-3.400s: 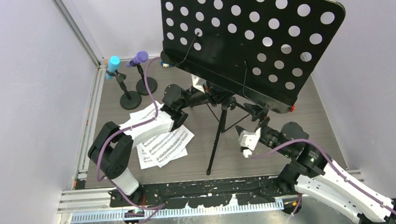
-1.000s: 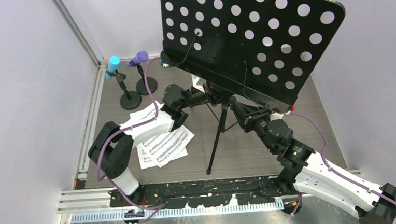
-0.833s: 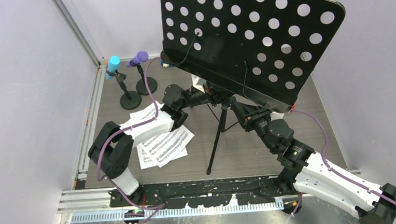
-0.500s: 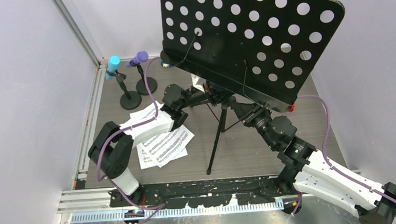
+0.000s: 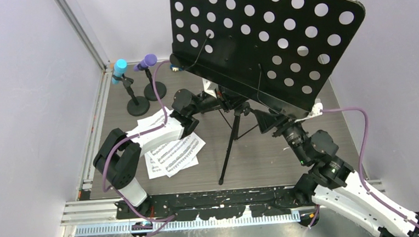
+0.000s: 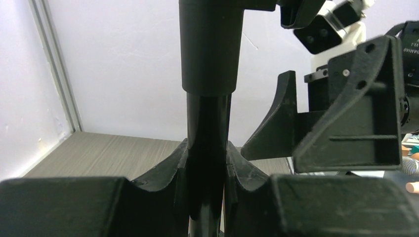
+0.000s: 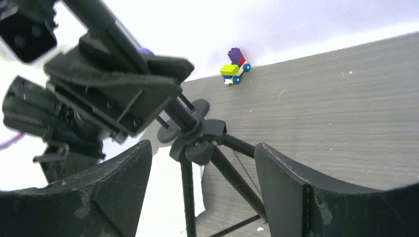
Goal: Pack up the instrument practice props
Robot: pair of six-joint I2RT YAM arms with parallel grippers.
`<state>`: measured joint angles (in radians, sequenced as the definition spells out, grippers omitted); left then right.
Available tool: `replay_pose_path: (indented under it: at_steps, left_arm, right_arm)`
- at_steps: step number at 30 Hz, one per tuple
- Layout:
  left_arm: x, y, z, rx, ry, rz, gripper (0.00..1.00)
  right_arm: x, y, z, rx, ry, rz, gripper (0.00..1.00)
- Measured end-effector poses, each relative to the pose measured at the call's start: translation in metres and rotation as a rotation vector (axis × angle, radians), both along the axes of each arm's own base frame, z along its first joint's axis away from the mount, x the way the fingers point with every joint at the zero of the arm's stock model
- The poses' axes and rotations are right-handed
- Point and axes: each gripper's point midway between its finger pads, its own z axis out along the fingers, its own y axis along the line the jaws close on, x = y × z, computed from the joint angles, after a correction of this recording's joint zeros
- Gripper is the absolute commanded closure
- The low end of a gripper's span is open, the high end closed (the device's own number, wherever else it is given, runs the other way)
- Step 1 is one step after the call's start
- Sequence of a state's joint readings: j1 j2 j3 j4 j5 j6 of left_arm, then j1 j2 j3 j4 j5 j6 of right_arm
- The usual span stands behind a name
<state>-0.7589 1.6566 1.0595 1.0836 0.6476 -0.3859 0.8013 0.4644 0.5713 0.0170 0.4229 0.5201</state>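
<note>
The black perforated music rack stands on its tripod legs in mid-table. My left gripper is shut on the stand's pole, just below the thicker collar, under the rack. My right gripper is open, right of the pole and apart from it. In the right wrist view the tripod hub shows between and beyond its fingers. White sheet-music pages lie under my left arm. The cyan microphone and purple microphone sit in two round-based holders at the back left.
A small coloured toy-brick car sits by the back wall. Grey walls and metal rails close in the table on the left, back and right. The rack overhangs the back right of the table.
My right arm has moved up a little beside the stand, turned its wrist and now points its open jaws at the stand's pole. The left arm and stand have not moved.
</note>
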Motion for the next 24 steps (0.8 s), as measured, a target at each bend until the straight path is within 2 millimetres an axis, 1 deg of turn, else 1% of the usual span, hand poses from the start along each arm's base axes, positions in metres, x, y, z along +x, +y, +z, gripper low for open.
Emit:
replay_pose_path:
  at_steps: [2, 3, 4, 7, 9, 10, 11, 14, 17, 22, 24]
  left_arm:
    - [0.0, 0.0, 0.0, 0.0, 0.0, 0.0, 1.0]
    - [0.0, 0.0, 0.0, 0.0, -0.001, 0.001, 1.0]
    - [0.0, 0.0, 0.0, 0.0, 0.0, 0.001, 1.0]
    - [0.0, 0.001, 0.0, 0.001, -0.001, 0.002, 1.0]
    - [0.0, 0.001, -0.001, 0.0, -0.001, 0.005, 1.0]
    - [0.0, 0.001, -0.001, 0.0, -0.001, 0.006, 1.0]
    - [-0.001, 0.001, -0.001, 0.0, -0.002, 0.005, 1.0]
    - [0.0, 0.001, -0.001, -0.001, -0.002, 0.006, 1.0]
    - [-0.001, 0.001, 0.0, -0.001, -0.002, 0.006, 1.0]
    - [0.0, 0.001, 0.0, -0.002, -0.002, 0.006, 1.0]
    - [-0.001, 0.001, 0.0, -0.002, -0.002, 0.006, 1.0]
  right_arm:
    - [-0.007, -0.002, -0.004, -0.044, -0.048, 0.025, 0.07]
    - [-0.01, 0.0, -0.01, -0.085, -0.075, 0.053, 0.04]
    - [-0.013, 0.004, -0.018, -0.13, -0.096, 0.081, 0.02]
    - [-0.017, 0.017, -0.048, -0.261, -0.13, 0.168, 0.02]
    - [-0.02, 0.024, -0.064, -0.307, -0.139, 0.212, 0.04]
    - [-0.021, 0.029, -0.069, -0.314, -0.147, 0.235, 0.05]
    - [-0.021, 0.03, -0.07, -0.314, -0.148, 0.241, 0.07]
    - [-0.023, 0.045, -0.072, -0.261, -0.151, 0.298, 0.11]
    - [-0.024, 0.064, -0.083, -0.196, -0.116, 0.37, 0.14]
    - [-0.025, 0.09, -0.125, -0.152, 0.002, 0.459, 0.15]
    - [-0.024, 0.097, -0.139, -0.16, 0.043, 0.473, 0.18]
